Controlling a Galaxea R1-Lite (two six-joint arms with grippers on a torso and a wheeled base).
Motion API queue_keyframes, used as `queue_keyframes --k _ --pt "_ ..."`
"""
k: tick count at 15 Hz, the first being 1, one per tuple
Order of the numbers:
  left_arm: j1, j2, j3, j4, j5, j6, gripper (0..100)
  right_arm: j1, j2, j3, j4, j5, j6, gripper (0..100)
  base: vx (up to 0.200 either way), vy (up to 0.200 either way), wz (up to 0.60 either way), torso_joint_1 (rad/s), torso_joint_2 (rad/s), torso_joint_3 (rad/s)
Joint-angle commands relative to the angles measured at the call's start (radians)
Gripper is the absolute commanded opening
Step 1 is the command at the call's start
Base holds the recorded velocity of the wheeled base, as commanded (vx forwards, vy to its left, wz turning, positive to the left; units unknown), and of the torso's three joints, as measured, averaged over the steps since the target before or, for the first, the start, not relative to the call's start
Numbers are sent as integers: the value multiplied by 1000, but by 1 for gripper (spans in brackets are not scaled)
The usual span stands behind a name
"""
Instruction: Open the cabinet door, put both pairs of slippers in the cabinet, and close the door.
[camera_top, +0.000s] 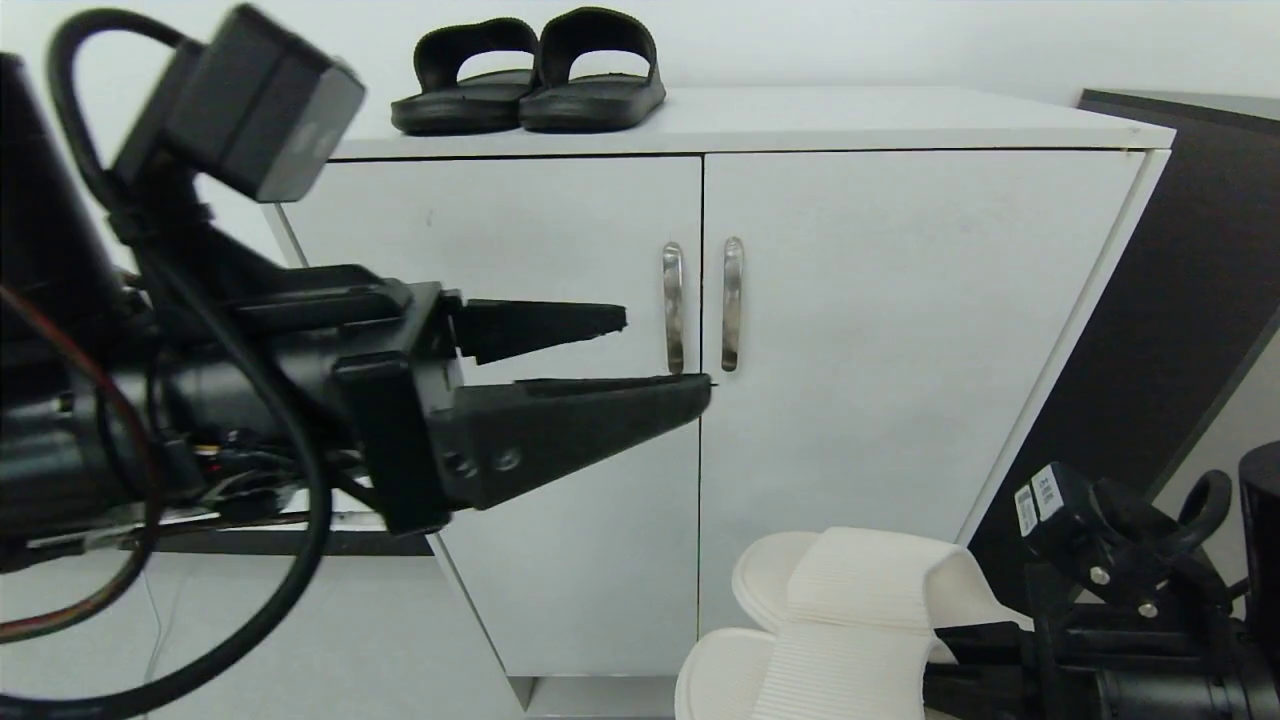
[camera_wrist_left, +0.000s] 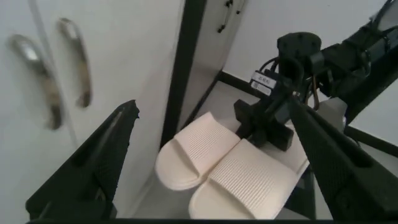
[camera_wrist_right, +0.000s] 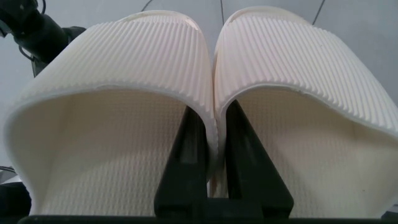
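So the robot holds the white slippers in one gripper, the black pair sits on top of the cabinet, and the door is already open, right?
Not quite. Both cabinet doors are shut, handles side by side, as the head view shows. The rest holds: the right gripper clamps the white slippers and the black pair sits on the cabinet top.

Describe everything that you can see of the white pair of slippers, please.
The white slippers are a pair of cream-white slides with wide ribbed straps; they look like soft foam. They sit side by side with their inner edges pressed together, low in front of the closed cabinet and apparently clear of the floor. The right gripper holds them: its jaws reach in under the two straps and are shut on the adjoining inner walls. Nothing else seems to touch them.
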Motion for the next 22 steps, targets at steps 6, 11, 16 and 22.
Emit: queue_keyframes --k 6,11,16,22 --pt "-45 248 -208 -1 3 -91 100 21 25 6 -3 2 0 0 0 0 0 0 0 0" --pt "-57 283 -264 1 149 -112 100 21 23 7 -3 2 -2 0 0 0 0 0 0 0" --pt "-59 290 -265 1 264 -109 100 23 23 7 -3 2 -2 0 0 0 0 0 0 0" --pt "-55 388 -359 7 335 -108 100 23 23 10 -3 2 -2 0 0 0 0 0 0 0"
